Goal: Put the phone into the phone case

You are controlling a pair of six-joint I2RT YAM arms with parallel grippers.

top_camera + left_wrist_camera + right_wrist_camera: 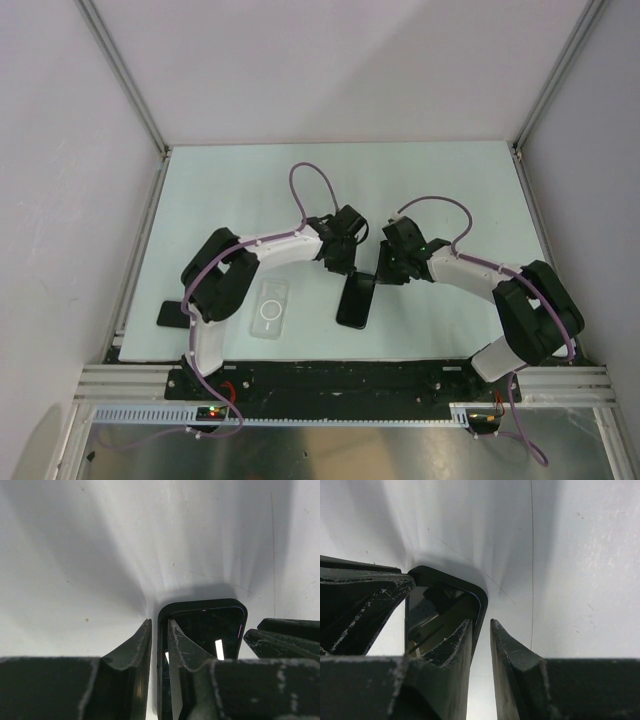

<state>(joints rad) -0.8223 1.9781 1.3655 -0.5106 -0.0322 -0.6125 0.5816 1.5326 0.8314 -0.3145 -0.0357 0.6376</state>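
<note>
Table (450, 190): a pale mat, with both arms reaching in towards its middle.
Phone (356, 303): lies screen up near the centre. Its long axis runs roughly 1 to 7 o'clock and its far end sits under the two grippers. I'd judge it stiff, dense for its thinness, and slippery on the glossy glass. It is best taken across its long edges, not by the screen.
Phone case (270, 308): flat on the mat at the phone's 9 o'clock, apart from it and untouched. It looks light and bendy, and likely to skid unless its rim is pinned.
Left gripper (340, 255): at the phone's 11 o'clock corner, jaws a narrow slit apart and straddling the left long edge. One finger (182, 647) is over the glass, the other outside. I cannot tell whether they pinch.
Right gripper (392, 262): at the 1 o'clock corner and mirrored, with a narrow slit over the right long edge. Again I cannot tell whether it grips.
</note>
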